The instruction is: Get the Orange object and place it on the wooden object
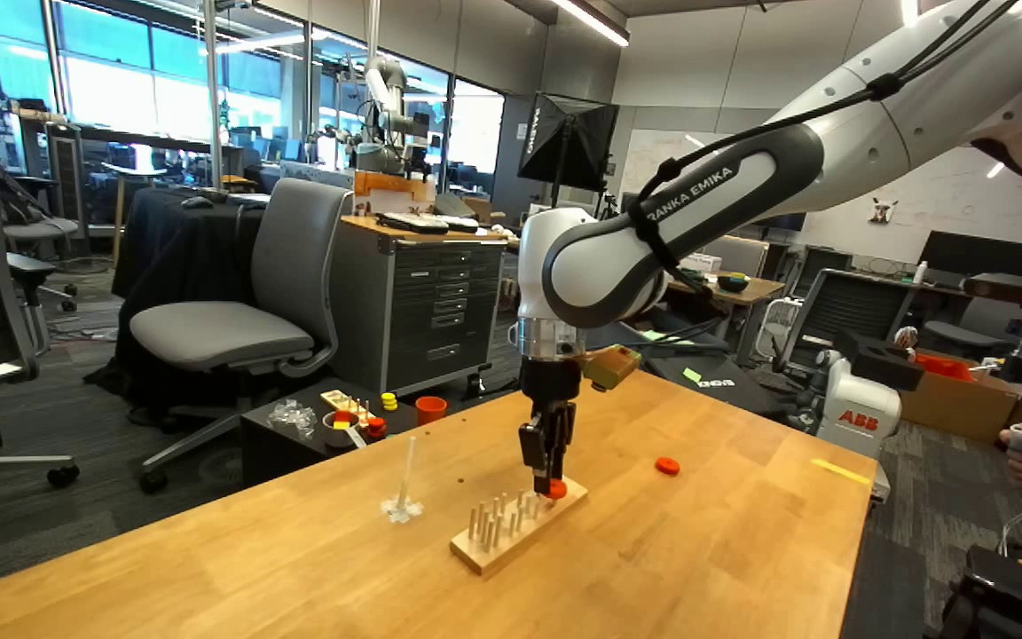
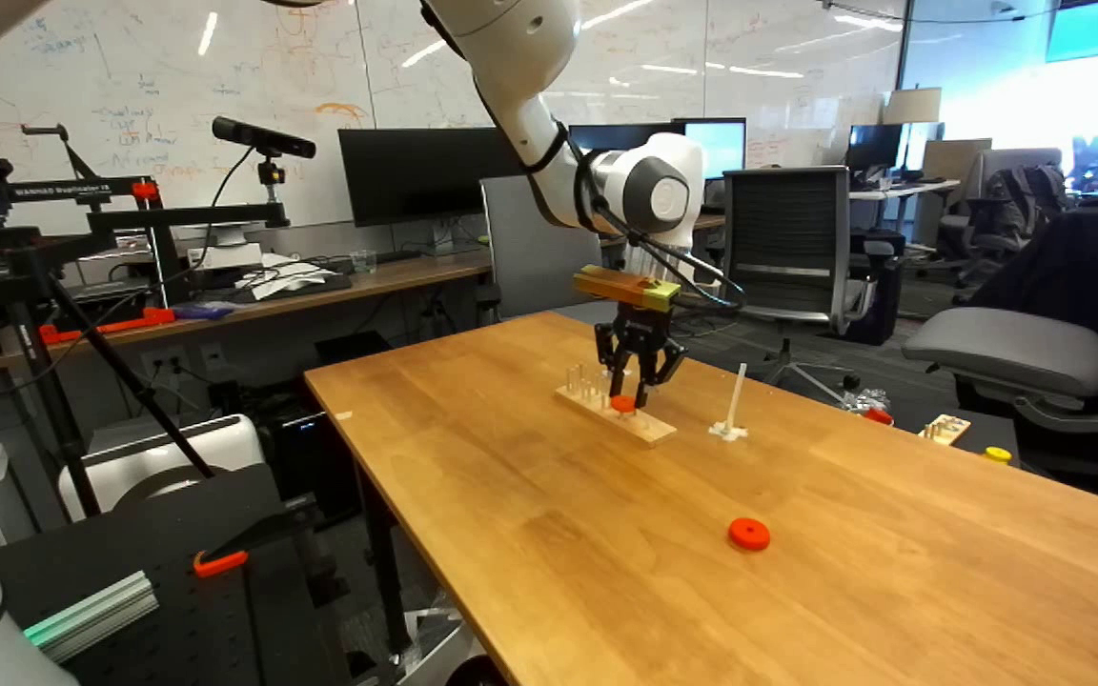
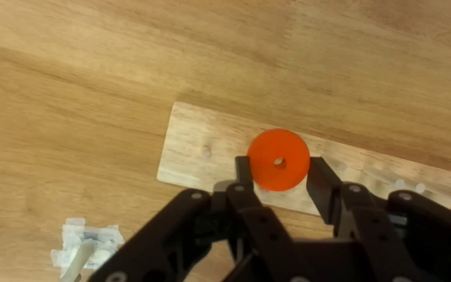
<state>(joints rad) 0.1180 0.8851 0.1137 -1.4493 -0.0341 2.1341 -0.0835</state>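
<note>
The orange object is a small flat orange-red disc with a centre hole, shown in the wrist view (image 3: 278, 178) and in both exterior views (image 1: 557, 489) (image 2: 622, 404). My gripper (image 3: 280, 166) is shut on it, one fingertip touching each side. It points down at the wooden object, also in an exterior view (image 2: 629, 394). The wooden object is a pale slab with thin upright pegs, shown in both exterior views (image 1: 482, 559) (image 2: 649, 431) and in the wrist view (image 3: 188, 129). The disc is over the slab's sparsely pegged part. I cannot tell whether a peg enters its hole.
A second orange-red disc lies on the wooden table in both exterior views (image 1: 667, 466) (image 2: 749, 534). A thin upright rod (image 1: 406, 475) is taped to the table near the rack, also in the wrist view (image 3: 78, 260). Taller pegs crowd one end of the rack.
</note>
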